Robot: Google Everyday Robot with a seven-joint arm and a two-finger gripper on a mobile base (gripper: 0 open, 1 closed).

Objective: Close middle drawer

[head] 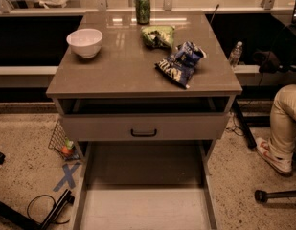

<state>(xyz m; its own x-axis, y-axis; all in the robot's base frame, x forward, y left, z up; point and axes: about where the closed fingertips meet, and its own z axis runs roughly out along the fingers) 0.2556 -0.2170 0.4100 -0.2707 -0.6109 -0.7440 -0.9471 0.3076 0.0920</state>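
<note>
We see a grey-brown surface bearing white bowl, green can, blue chip bag — middle drawer pulled far out over speckled floor, claw outside our view, shut.

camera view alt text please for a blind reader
A grey-brown cabinet has its middle drawer pulled far out toward the camera, pale tray showing. On top sit a white bowl, green can, green snack bag and blue snack bag. The gripper is not in view.

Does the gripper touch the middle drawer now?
Cannot tell. The camera view shows the middle drawer pulled out, but the gripper is nowhere in view.
</note>
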